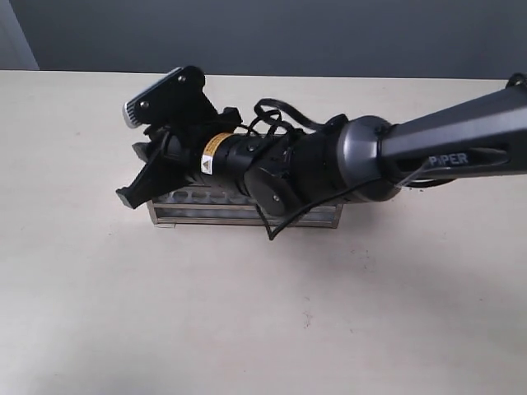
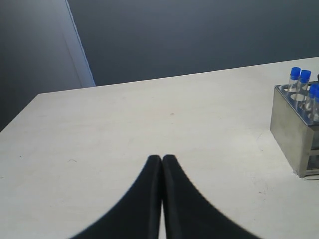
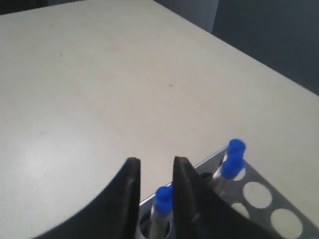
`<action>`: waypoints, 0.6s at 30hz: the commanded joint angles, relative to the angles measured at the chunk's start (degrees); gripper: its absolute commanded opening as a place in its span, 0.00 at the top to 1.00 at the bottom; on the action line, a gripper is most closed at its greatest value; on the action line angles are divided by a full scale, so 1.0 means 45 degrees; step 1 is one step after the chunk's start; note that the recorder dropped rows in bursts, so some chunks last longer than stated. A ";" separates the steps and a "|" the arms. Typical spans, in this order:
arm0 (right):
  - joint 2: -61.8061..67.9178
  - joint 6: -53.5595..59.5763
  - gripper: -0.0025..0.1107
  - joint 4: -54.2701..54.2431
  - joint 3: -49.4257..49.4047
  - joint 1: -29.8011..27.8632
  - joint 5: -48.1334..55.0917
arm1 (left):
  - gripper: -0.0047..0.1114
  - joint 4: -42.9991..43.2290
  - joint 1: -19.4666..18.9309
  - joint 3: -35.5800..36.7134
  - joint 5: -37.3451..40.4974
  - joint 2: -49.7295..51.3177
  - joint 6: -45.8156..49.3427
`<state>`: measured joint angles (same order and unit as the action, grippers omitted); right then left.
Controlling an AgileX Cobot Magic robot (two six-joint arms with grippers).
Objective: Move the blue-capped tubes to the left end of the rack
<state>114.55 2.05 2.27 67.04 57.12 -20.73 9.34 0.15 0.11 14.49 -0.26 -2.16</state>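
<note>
The steel rack (image 1: 247, 212) lies mid-table, with my right arm reaching across it to its left end. In the right wrist view, my right gripper (image 3: 156, 164) is open and straddles one blue-capped tube (image 3: 163, 196) that stands in an end hole of the rack (image 3: 271, 205). The cap leans near one finger and has a gap to the other. Two more blue-capped tubes (image 3: 232, 158) stand close behind. In the exterior view the arm hides the tubes, and the right gripper (image 1: 138, 177) hangs over the rack's left end. My left gripper (image 2: 162, 158) is shut and empty over bare table, well away from the rack (image 2: 291, 124) and its blue caps (image 2: 300, 74).
Several holes in the rack's top plate stand empty (image 3: 256, 194). The pale table (image 1: 263, 329) spreads wide around the rack, and a dark wall (image 1: 272, 33) runs behind it. The right arm's dark body (image 1: 329, 160) covers most of the rack's top.
</note>
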 commanded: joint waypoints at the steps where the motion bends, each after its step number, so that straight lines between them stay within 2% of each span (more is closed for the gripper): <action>1: -0.2132 0.0288 0.99 -0.0391 0.0060 -0.0740 0.1469 | 0.96 -0.0008 0.0087 -0.0024 -0.0149 0.0057 -0.0044; 7: -0.6592 0.0288 0.98 0.0227 0.0060 -0.2813 0.6290 | 0.96 -0.0008 0.0087 -0.0024 -0.0149 0.0057 -0.0044; 10: -0.8763 0.0288 0.98 0.0223 -0.0133 -0.3956 0.7959 | 0.96 -0.0008 0.0087 -0.0024 -0.0149 0.0057 -0.0044; 14: -1.1391 0.0288 0.98 0.0126 -0.1321 -0.4829 0.8848 | 0.96 -0.0008 0.0087 -0.0024 -0.0149 0.0057 -0.0044; 18: -1.4002 0.0059 0.98 -0.0214 -0.3225 -0.5005 0.9047 | 0.96 -0.0008 0.0087 -0.0024 -0.0149 0.0057 -0.0044</action>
<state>57.27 2.84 2.36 57.04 35.16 18.31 9.34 0.15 0.11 14.49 -0.26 -2.16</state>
